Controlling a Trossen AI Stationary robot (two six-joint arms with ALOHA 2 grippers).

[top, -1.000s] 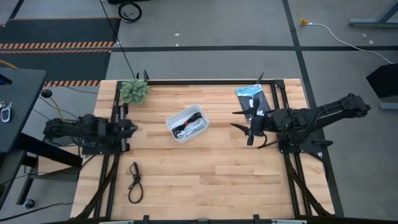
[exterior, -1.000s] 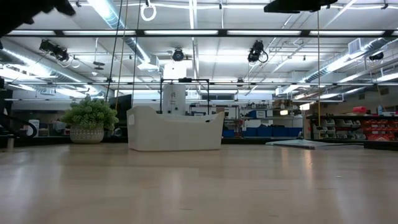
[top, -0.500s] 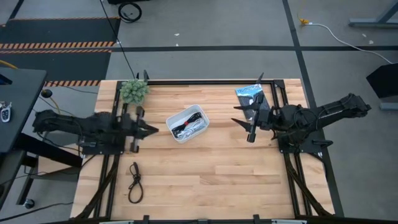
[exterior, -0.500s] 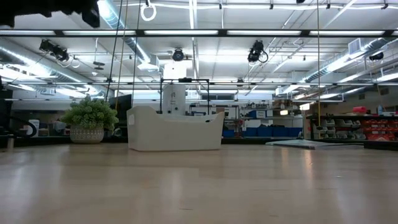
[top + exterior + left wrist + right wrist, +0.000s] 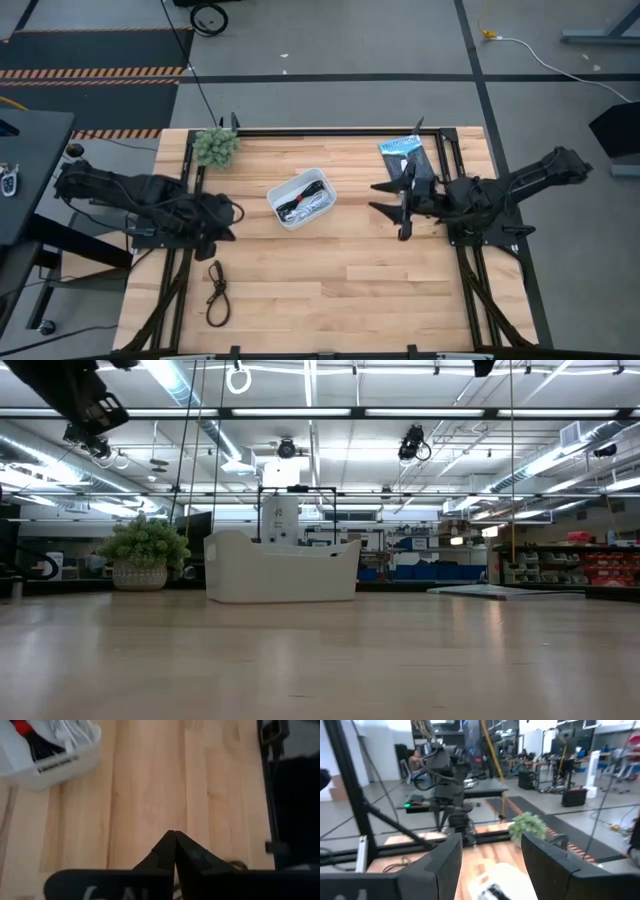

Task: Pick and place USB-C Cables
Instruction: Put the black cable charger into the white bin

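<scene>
A white bin (image 5: 301, 198) stands mid-table and holds a black cable with a red tie and a white cable (image 5: 45, 740). A dark coiled cable (image 5: 216, 292) lies loose on the wood near the front left. My left gripper (image 5: 227, 220) hangs shut and empty over the bare table, left of the bin and beyond the loose cable; its closed tips show in the left wrist view (image 5: 174, 840). My right gripper (image 5: 385, 200) is open and empty to the right of the bin, pointing at it (image 5: 490, 865).
A small potted plant (image 5: 216, 146) stands at the far left corner. A flat black-and-blue packet (image 5: 405, 155) lies at the far right, next to my right arm. The bin (image 5: 282, 565) and plant (image 5: 145, 550) also show in the low view.
My left gripper has tipped down and swung a little toward the near edge, over the wood. My right gripper has stayed about where it was, open.
</scene>
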